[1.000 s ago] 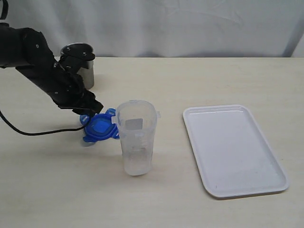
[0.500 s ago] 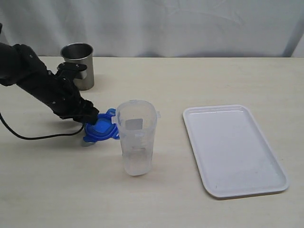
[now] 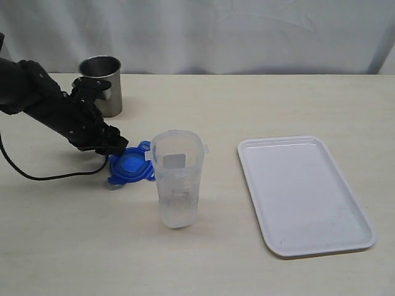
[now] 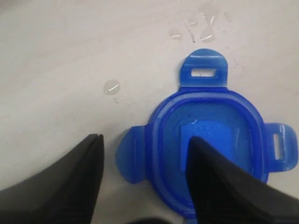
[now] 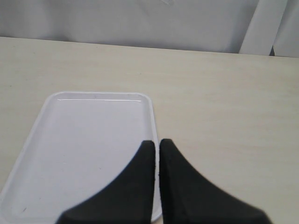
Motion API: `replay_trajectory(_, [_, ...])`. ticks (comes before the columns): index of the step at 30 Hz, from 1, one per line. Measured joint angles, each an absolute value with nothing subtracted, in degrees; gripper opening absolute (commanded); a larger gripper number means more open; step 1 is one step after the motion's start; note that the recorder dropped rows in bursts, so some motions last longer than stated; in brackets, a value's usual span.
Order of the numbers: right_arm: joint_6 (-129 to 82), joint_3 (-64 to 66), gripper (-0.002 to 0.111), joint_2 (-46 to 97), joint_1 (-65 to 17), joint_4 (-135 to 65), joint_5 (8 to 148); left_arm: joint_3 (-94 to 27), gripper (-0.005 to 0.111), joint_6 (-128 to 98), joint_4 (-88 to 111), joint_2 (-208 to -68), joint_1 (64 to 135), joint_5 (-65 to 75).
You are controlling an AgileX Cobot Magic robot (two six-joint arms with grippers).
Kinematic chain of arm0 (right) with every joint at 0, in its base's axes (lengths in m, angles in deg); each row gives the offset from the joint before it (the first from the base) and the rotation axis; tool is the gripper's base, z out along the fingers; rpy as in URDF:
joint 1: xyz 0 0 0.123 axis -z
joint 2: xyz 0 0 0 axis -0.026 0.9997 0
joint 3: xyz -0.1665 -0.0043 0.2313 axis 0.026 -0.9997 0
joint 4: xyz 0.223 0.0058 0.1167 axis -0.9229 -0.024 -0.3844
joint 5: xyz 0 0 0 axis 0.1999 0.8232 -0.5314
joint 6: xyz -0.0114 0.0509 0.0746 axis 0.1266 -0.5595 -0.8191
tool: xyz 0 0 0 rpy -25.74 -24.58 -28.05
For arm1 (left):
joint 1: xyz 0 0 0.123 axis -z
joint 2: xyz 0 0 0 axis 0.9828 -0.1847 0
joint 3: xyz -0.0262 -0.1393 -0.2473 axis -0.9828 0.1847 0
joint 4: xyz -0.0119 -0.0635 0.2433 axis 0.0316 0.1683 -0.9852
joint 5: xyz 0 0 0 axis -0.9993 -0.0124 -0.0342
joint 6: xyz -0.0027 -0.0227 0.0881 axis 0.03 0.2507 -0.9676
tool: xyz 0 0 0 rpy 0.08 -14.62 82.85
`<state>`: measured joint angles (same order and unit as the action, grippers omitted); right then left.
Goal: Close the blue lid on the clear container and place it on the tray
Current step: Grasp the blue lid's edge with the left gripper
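At the far left stands a steel cup (image 3: 100, 83). Nearer, the left gripper (image 3: 116, 148) is low over the blue lid (image 3: 131, 166), jaws released and straddling its edge (the lid lies flat on the table). Just right stands the clear container (image 3: 177, 179), upright and uncapped. Well right lies the tray (image 3: 305, 194). The right gripper (image 5: 156, 142) faces it, clenched on nothing.

One lid (image 3: 129, 165), one container (image 3: 178, 185), one steel cup (image 3: 102, 83), one tray (image 3: 305, 194)
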<state>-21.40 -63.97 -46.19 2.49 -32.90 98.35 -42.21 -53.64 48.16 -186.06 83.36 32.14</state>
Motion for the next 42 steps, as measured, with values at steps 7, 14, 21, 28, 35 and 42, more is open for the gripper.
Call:
replay_trajectory(7, [-21.4,-63.97,0.004,-46.19,2.49,-32.9,98.35,-42.21,0.051,-53.64,48.75,-187.86,83.36,31.75])
replay_trajectory(14, [-21.4,-63.97,0.004,-46.19,2.49,-32.9,98.35,-42.21,0.051,-53.64,49.25,-187.86,83.36,31.29])
replay_trajectory(21, [-21.4,-63.97,0.004,-46.19,2.49,-32.9,98.35,-42.21,0.051,-53.22,49.71,-187.86,82.22,29.73])
replay_trajectory(28, [-21.4,-63.97,0.004,-46.19,2.49,-32.9,98.35,-42.21,0.051,-52.97,52.08,-187.86,80.68,29.93])
replay_trajectory(35, [-21.4,-63.97,0.004,-46.19,2.49,-32.9,98.35,-42.21,0.051,-61.16,52.31,-187.86,80.68,29.58])
replay_trajectory(42, [-21.4,-63.97,0.004,-46.19,2.49,-32.9,98.35,-42.21,0.046,-61.95,52.31,-188.57,80.68,30.62])
